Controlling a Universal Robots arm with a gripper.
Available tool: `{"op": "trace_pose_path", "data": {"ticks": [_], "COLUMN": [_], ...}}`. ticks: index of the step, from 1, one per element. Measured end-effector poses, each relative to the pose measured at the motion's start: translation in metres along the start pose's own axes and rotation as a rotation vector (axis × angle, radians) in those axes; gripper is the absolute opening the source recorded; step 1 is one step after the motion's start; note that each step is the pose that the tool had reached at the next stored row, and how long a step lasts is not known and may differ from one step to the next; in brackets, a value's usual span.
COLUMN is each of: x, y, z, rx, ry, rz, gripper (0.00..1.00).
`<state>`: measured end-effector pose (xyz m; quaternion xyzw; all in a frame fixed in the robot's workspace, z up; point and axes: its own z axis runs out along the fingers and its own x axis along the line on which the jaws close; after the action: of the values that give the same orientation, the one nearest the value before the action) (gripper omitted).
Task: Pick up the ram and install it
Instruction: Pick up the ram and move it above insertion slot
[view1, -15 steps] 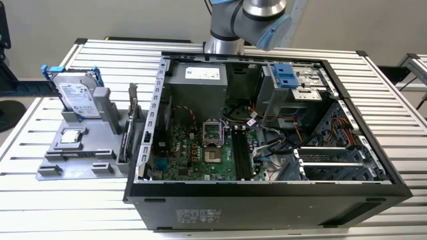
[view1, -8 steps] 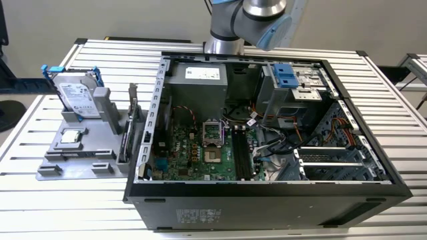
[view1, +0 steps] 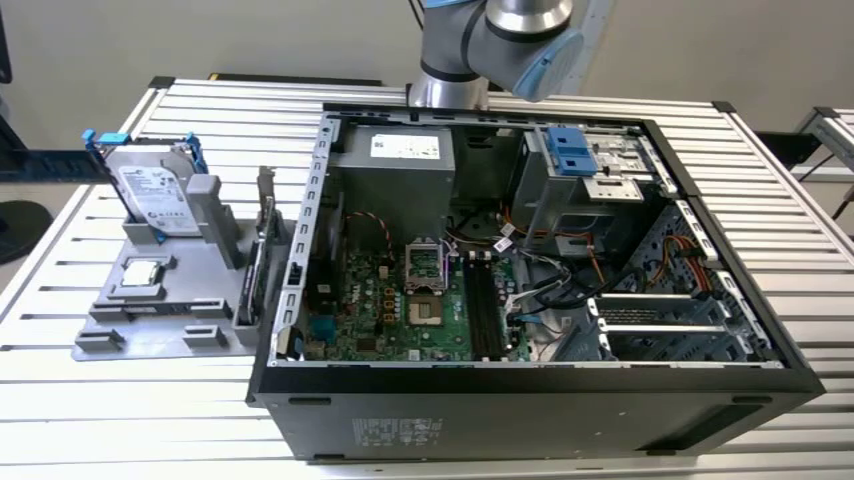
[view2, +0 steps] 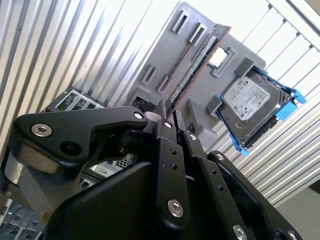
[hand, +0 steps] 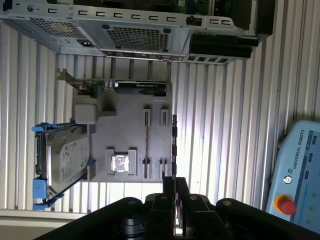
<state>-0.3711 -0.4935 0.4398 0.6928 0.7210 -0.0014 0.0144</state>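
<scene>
The pincer (view2: 172, 119) is clamped shut on one end of the ram (view2: 197, 62). The dark stick juts from its fingertips above the grey holder (hand: 125, 135) and hard drive (hand: 65, 160), which sit on the table (view1: 80, 240) beside the open computer case (view1: 534, 410).

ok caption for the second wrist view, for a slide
gripper shut on one end of the ram, over the grey parts tray and hard drive
</scene>
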Motion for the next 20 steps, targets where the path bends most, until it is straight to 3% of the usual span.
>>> {"op": "trace_pose_path", "data": {"ticks": [13, 20], "x": [-0.0002, -0.0002], "y": [0.0, 0.0013], "z": [-0.0083, -0.0086], "rx": [0.0, -0.0017], "ry": [0.0, -0.0002], "rz": [0.0, 0.0], "gripper": [0.0, 0.0]}}
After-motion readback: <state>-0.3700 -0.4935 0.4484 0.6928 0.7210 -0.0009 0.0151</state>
